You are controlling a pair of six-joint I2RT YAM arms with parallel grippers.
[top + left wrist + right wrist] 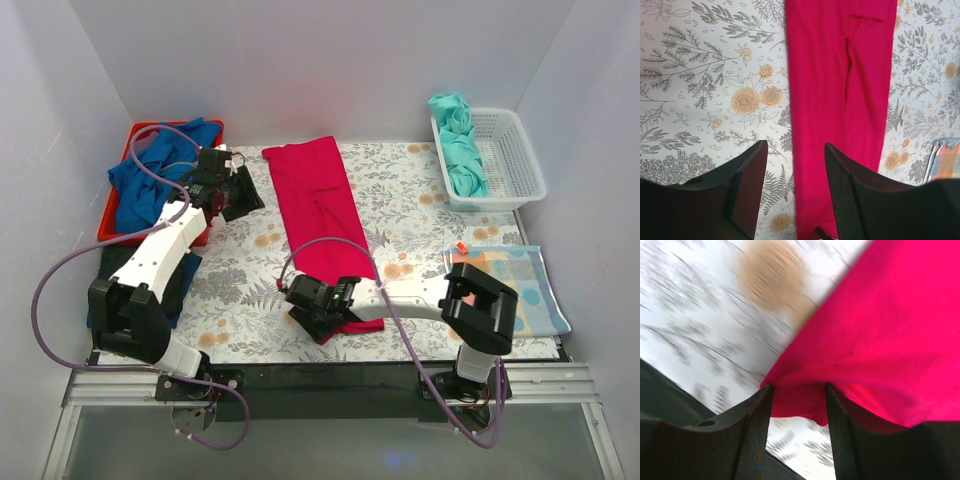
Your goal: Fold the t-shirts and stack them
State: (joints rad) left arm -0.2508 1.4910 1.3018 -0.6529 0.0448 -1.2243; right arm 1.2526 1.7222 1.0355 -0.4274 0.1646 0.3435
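— Left side first?
— Red tray [113, 232], hard-rimmed, heaped with crumpled blue t-shirts [150, 175]; too tangled to count. Just in front, one black t-shirt [178, 285], lying flat, half hidden under the left arm.
— And the left gripper [238, 192]?
— Above the flowered tablecloth [420, 195], fingers [747, 175] apart, gripping nothing. Near the far left edge of the pink t-shirt [318, 205].
— Middle?
— Only that one pink t-shirt: soft, folded into a long narrow strip, running from far to near along the table. Near end bunched and clamped in the right gripper [322, 305], slightly raised.
— Right side?
— One patchwork cloth [525, 285], spotted orange and blue, lying flat, partly covered by the right arm. Beyond it, one white plastic basket [520, 160] with slotted walls, holding one crumpled teal t-shirt [458, 145].
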